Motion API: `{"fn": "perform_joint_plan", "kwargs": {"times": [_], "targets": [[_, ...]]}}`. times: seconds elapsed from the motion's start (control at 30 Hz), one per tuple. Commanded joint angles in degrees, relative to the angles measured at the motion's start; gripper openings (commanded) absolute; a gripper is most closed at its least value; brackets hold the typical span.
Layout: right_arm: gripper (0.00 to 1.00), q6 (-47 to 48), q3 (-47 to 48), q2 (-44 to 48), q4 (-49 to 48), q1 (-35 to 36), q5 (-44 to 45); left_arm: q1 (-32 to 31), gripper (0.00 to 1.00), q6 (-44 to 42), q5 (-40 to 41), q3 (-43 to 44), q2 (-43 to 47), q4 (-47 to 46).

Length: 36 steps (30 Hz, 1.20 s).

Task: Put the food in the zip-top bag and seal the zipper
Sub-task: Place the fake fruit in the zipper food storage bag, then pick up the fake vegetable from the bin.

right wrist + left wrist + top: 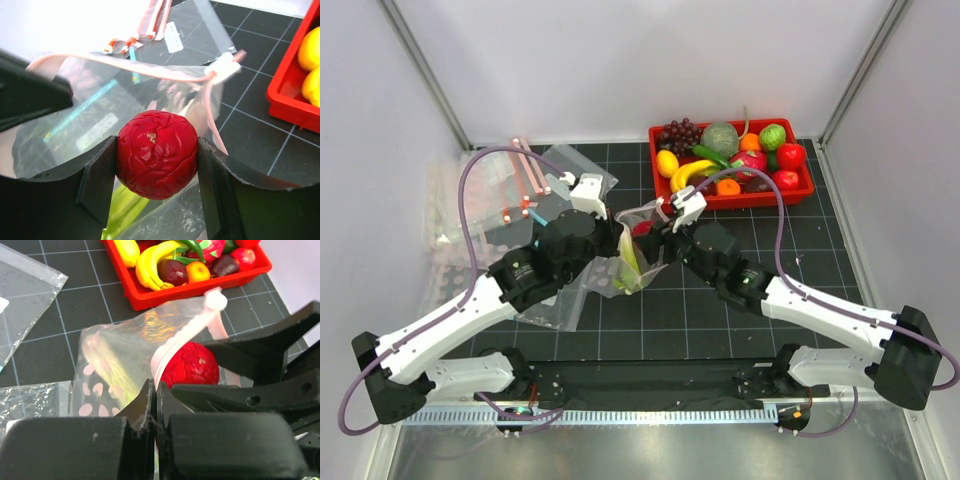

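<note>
Above the table (720, 310), at the zip-top bag's (125, 350) gaping mouth: red apple (155, 145) gripped between the part-spread fingers of the right tool (157, 167). Pinched in the fully closed left tool (154, 392): the zipper (175, 342). Celery stalk (630, 262) inside. Red tray (800, 190) just beyond.

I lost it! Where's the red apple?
Right wrist view, centre: the red apple is clamped in the right gripper at the mouth of the zip-top bag.

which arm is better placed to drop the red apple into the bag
Right. The right fingers grip the red apple right at the zip-top bag's open mouth, celery visible below. The left fingers are shut on the zipper strip, holding that mouth open, so that arm is occupied.
</note>
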State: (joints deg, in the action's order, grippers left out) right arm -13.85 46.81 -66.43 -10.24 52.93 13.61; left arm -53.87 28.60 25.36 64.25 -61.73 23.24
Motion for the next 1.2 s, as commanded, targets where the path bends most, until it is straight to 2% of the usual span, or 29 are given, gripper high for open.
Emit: {"fn": "perform_joint_plan", "kwargs": {"times": [0.0,0.07,0.13,0.37,0.47,0.53,0.6,0.77,0.9,0.97,1.07,1.17], "targets": [[0.67,-0.57,3.29,0.08,-1.63,0.07,4.58,0.08,0.00,0.84,-0.85,-0.61,2.23,-5.75],[0.89,-0.66,3.38,0.34,-1.19,0.07,5.03,0.08,0.00,1.11,1.25,-0.79,2.23,-5.58],[0.94,-0.39,3.29,1.21,-0.75,0.07,4.76,0.08,0.00,1.72,2.75,-0.44,1.88,-4.97],[0.93,-0.13,1.98,6.05,0.39,0.16,6.87,0.34,0.00,3.21,8.47,1.05,-0.58,-1.37],[0.89,-0.39,1.80,8.33,1.88,0.07,12.57,0.95,0.00,4.44,12.77,1.93,-1.19,1.01],[0.81,-1.09,1.80,9.56,3.03,-0.10,19.66,1.31,0.00,5.41,16.01,2.02,-1.37,1.98],[0.78,-1.79,1.88,10.62,4.69,-1.06,22.33,1.40,0.01,5.68,17.69,1.93,-1.28,2.59],[0.77,-5.22,4.87,8.61,9.79,-9.67,18.31,1.48,0.01,4.80,18.58,1.14,-0.67,1.37],[0.80,-8.03,8.90,2.64,11.45,-21.62,7.07,1.48,0.00,4.10,18.14,0.35,0.21,0.31],[0.81,-5.94,12.50,-3.07,11.56,-26.00,0.59,1.40,0.00,3.92,17.79,-0.17,0.65,-0.39],[0.82,-2.16,15.68,-10.45,9.64,-27.61,2.12,1.48,0.00,3.66,16.83,-0.09,0.65,-0.66],[0.82,5.03,15.51,-16.87,0.35,-29.37,2.75,1.40,0.00,3.31,16.82,-0.09,0.39,-0.83]]}}
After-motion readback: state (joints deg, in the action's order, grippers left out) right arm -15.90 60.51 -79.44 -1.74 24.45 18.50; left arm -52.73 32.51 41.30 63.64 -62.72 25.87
